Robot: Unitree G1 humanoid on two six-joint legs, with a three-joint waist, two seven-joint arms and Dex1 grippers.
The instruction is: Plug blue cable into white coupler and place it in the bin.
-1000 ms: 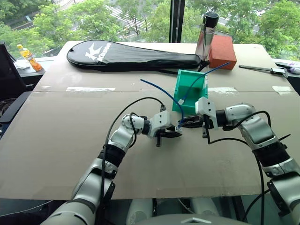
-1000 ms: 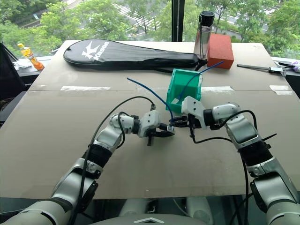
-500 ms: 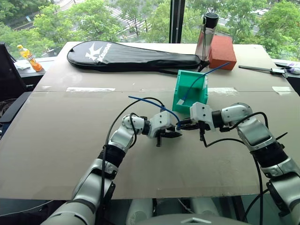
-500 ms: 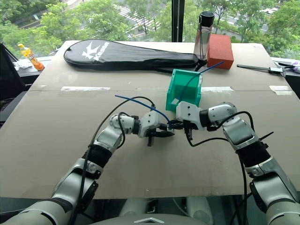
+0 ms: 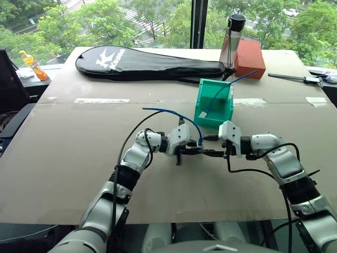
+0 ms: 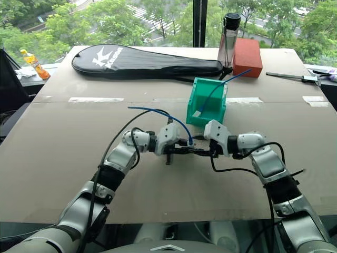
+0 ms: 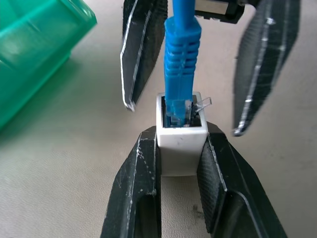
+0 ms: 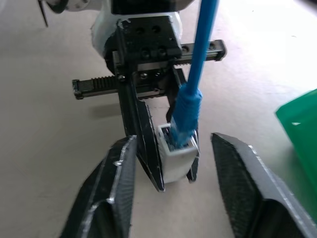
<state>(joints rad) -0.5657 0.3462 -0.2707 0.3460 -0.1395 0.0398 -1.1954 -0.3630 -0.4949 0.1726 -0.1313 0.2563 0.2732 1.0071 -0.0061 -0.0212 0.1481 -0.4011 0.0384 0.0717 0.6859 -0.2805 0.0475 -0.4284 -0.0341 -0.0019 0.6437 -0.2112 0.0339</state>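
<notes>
Left wrist view: left tool (image 7: pixel 181 144) is clamping the white coupler (image 7: pixel 181 145), blue cable (image 7: pixel 181 64) plugged in, its far end cut off. Right tool (image 8: pixel 181 168) is standing open, holding nothing. Bin (image 5: pixel 215 104) is sitting just beyond on the counter (image 5: pixel 68 142).

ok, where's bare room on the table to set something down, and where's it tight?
Free: the wide stretch left of the left gripper, below the black racket case; also the near strip in front of both arms. Tight: around the bin, with the right gripper close by, and the far corner holding the red block and bottle.
</notes>
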